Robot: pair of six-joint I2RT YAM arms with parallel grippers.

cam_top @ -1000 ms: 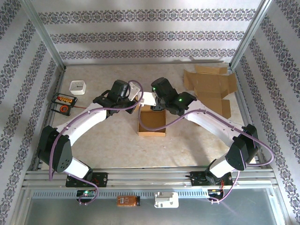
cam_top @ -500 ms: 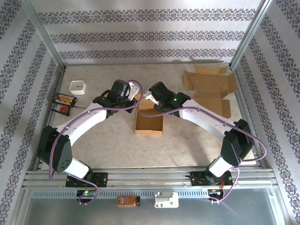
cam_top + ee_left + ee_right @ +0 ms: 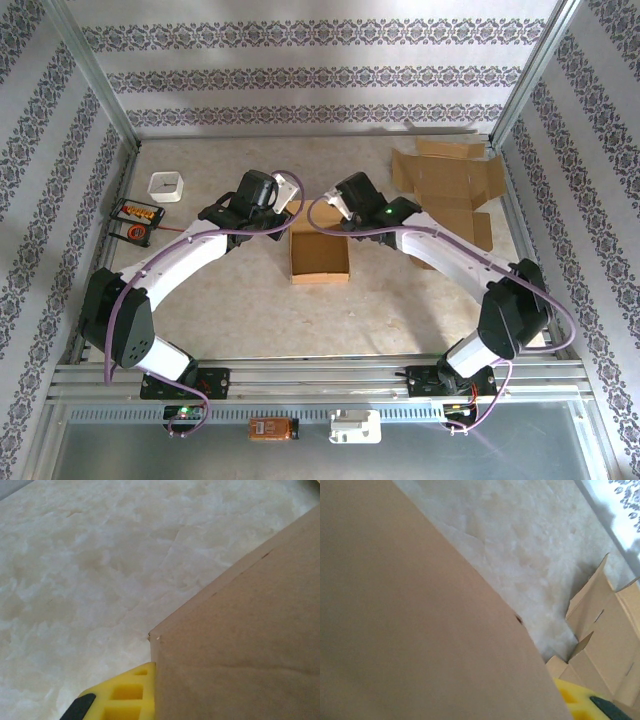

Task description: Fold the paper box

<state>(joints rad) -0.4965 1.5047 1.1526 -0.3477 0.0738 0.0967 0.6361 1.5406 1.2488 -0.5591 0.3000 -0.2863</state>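
Note:
The brown paper box [image 3: 320, 258] stands open-topped at the table's middle. My left gripper [image 3: 291, 203] is at its back left corner. In the left wrist view one yellow finger [image 3: 127, 697] presses against a cardboard panel of the box [image 3: 240, 645], which hides the other finger; the jaws are shut on that panel. My right gripper [image 3: 334, 210] is at the box's back right corner. A big cardboard panel [image 3: 420, 630] covers most of the right wrist view, and one yellow finger [image 3: 572, 700] shows at the bottom right. I cannot see how wide these jaws stand.
Flat unfolded cardboard [image 3: 450, 190] lies at the back right, and its flaps show in the right wrist view [image 3: 615, 625]. A small white cup [image 3: 165, 186] and a black tray with orange pieces [image 3: 135, 218] sit at the left.
The right gripper has drawn back to the right along the box's rear edge. The box shifted slightly left and back, and its rear panel now stands more upright. The left gripper barely moved.

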